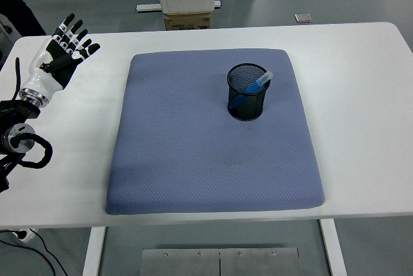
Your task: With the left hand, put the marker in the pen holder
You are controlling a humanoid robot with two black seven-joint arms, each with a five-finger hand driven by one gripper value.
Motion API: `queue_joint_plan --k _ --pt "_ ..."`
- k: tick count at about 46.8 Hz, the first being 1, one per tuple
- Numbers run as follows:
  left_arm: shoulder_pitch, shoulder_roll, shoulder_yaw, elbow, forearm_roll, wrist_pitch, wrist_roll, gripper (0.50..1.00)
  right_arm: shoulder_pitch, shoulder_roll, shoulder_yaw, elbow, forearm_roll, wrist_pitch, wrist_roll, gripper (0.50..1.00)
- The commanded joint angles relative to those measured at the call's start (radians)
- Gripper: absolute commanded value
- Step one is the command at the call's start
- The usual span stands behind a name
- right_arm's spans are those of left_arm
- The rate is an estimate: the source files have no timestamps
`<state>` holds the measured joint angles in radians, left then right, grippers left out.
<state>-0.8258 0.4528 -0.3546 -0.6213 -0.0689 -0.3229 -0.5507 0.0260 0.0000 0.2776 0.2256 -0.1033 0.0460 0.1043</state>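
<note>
Mesh makes up the black round pen holder [246, 92], which stands upright on the blue-grey mat [193, 153], toward the mat's far right part. Inside it a blue marker [253, 88] with a pale cap leans, cap end up against the holder's right rim. The mat is a rounded rectangle with a fine dimpled texture, lying on the smooth white table [361, 95]. Well left of the mat, the left hand [58, 60] holds nothing, fingers spread wide. No writing is readable.
</note>
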Motion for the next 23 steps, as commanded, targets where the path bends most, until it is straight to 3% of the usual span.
queue_joint_plan --k 1,23 --pt "0.01 0.007 -0.004 0.0 -0.003 -0.005 0.0 1.0 0.0 0.0 0.0 0.0 -0.001 0.0 0.0 1.0" --pt "0.077 0.032 -0.069 0.0 -0.045 -0.005 0.003 1.0 0.0 0.0 0.0 0.0 0.001 0.0 0.0 1.0"
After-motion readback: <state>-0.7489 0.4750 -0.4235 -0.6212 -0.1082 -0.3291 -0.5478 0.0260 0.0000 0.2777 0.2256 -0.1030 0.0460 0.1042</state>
